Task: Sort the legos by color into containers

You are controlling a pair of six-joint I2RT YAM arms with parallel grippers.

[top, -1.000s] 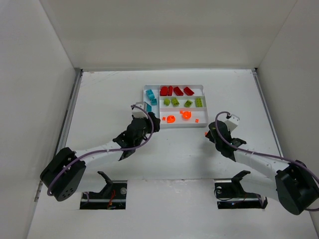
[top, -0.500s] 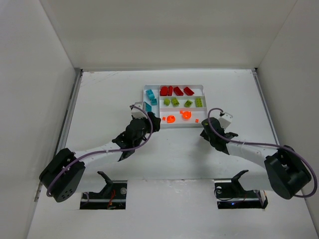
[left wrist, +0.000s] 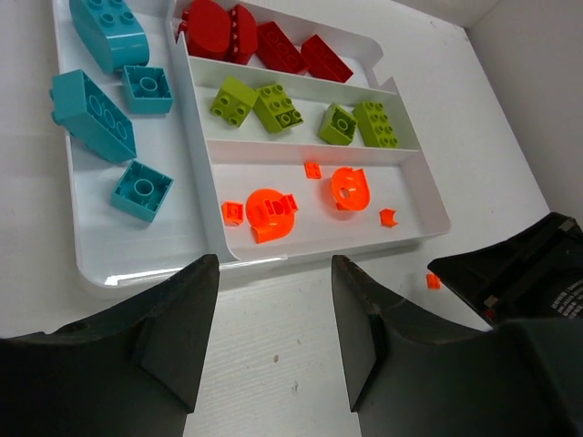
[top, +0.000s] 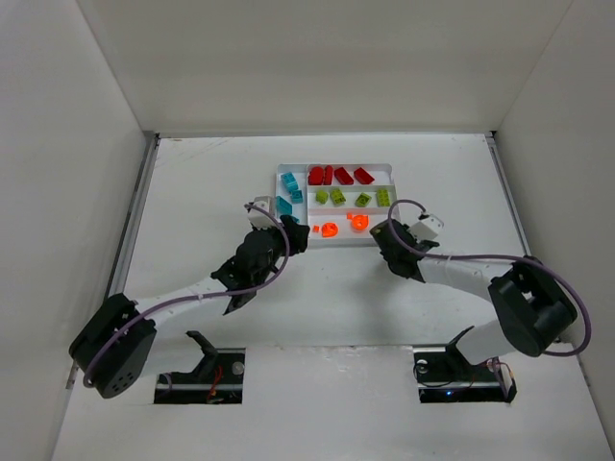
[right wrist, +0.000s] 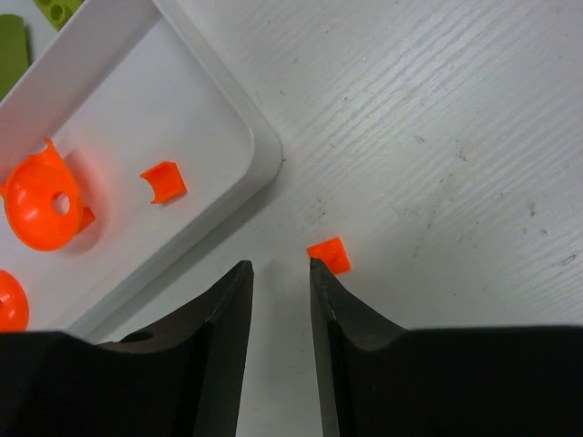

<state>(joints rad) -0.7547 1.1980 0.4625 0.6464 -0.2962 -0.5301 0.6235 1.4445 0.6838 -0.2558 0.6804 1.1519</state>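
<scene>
The white tray (left wrist: 209, 244) holds the sorted legos. Teal bricks (left wrist: 91, 114) lie in its left section, red bricks (left wrist: 273, 45) in the far row, green bricks (left wrist: 278, 106) in the middle row and orange pieces (left wrist: 271, 211) in the near row. One tiny orange lego (right wrist: 330, 254) lies on the table just outside the tray's near right corner. My right gripper (right wrist: 278, 266) is low over the table there, open by a narrow gap with nothing between its fingers. The orange piece touches the outer tip of its right finger (right wrist: 321, 278). My left gripper (left wrist: 271, 264) hovers open and empty before the tray's near edge.
The tray (top: 334, 238) lies mid-table, with white walls around the table. The two grippers (top: 288, 237) (top: 381, 236) stand close together along the tray's near edge. In the left wrist view the right gripper's black body (left wrist: 519, 273) shows at the right.
My right arm has swung left to the tray's near right corner, down to the loose orange piece, and its jaws have narrowed. The left arm has hardly moved.
</scene>
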